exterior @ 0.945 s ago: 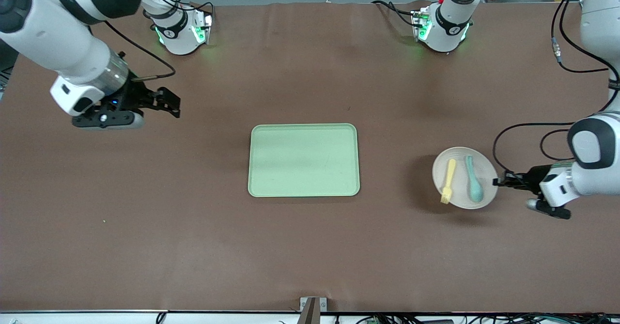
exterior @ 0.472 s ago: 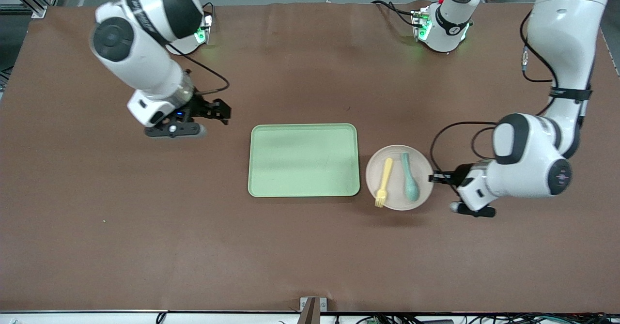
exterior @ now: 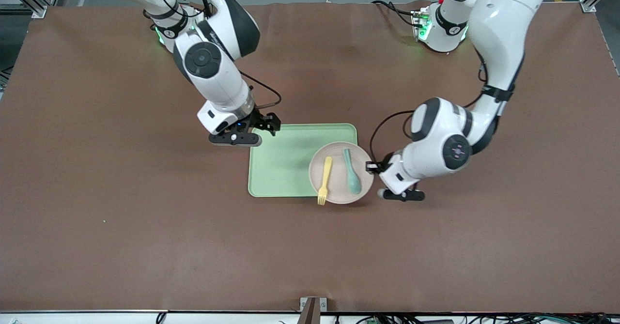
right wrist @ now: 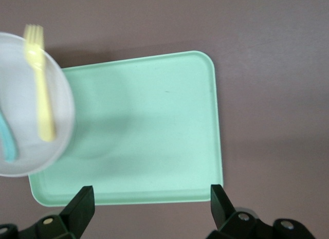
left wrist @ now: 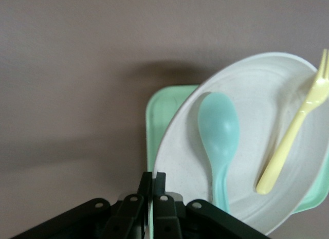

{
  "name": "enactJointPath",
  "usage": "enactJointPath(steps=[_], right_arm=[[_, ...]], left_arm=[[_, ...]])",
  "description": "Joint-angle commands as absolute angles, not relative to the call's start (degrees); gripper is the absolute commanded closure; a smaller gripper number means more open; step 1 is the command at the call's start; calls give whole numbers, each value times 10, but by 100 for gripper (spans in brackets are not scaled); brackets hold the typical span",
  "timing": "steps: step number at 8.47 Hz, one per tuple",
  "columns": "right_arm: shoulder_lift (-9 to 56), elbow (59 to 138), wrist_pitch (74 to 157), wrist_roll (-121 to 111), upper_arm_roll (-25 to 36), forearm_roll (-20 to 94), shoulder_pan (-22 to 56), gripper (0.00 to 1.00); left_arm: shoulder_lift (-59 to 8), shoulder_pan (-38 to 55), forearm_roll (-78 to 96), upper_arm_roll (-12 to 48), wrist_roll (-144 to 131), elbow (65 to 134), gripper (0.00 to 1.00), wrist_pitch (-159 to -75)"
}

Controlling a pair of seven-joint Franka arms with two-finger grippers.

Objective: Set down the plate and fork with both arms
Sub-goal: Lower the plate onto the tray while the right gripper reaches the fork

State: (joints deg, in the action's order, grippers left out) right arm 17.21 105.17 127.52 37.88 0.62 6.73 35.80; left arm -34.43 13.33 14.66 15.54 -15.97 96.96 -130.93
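The green tray (exterior: 290, 159) lies on the desk (exterior: 145, 241). The plate (exterior: 339, 188) is held over the tray's edge, pinched at its rim by the left tool (exterior: 372, 167). The fork (exterior: 324, 179) is carried on the plate beside a blue spoon (exterior: 351, 171). The right tool (exterior: 269, 123) is spread wide over the tray's corner. Nothing is set down yet.

A wide table covered in plain brown matte sheeting (exterior: 145, 227) carries a light green rectangular plastic tray (exterior: 278, 164) lying flat near its centre, with both white arm bases mounted along its twelve o'clock edge.
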Motion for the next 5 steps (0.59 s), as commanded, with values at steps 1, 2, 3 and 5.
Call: enactJointPath(steps=[1,2,3,5], right_arm=[[198,1047,1310,411,12,69,373,1],[214,1044,1330,411,12,68,376,1],[228,1044,1357,421,12,68,383,1],[258,1035,1391,428,13,67,402,1]], left_arm=[[-332,129,156,176,-164,1036,100,-1398],[-330,129,157,185,-164,1059,100,-1430],[-330,129,159,194,-164,1076,100,-1449],[-338,128,159,202,-161,1094,100,-1475]])
